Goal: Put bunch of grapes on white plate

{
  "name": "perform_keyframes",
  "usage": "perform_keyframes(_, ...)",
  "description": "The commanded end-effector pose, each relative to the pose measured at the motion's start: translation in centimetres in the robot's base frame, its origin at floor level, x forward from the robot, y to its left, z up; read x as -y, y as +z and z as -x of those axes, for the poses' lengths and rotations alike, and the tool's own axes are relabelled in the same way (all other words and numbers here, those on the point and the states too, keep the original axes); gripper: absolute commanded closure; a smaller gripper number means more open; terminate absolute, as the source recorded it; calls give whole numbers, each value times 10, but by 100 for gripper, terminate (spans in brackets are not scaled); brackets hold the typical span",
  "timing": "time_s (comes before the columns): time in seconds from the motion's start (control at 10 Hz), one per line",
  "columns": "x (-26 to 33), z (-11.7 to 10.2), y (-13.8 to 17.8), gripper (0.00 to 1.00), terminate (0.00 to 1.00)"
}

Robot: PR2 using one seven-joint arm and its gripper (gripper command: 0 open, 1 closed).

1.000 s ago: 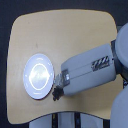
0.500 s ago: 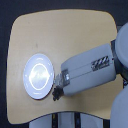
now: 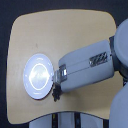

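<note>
The white plate lies on the wooden table toward the exterior view's left. A small dark cluster, the bunch of grapes, shows just off the plate's lower right rim, under the end of the arm. The grey arm reaches in from the exterior view's right and its gripper sits right over the grapes. The fingers are mostly hidden by the arm's body, so their state is unclear. Whether the grapes rest on the table or hang from the fingers cannot be made out.
The light wooden table has rounded corners and dark floor around it. The arm's bulky forearm crosses the table's right half. A chair back or frame shows below the table's front edge.
</note>
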Motion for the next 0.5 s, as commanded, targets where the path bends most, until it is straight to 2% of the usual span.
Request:
perform_keyframes(0.0,-8,-11,24,100,0)
perform_keyframes(0.4,3,-9,22,100,0)
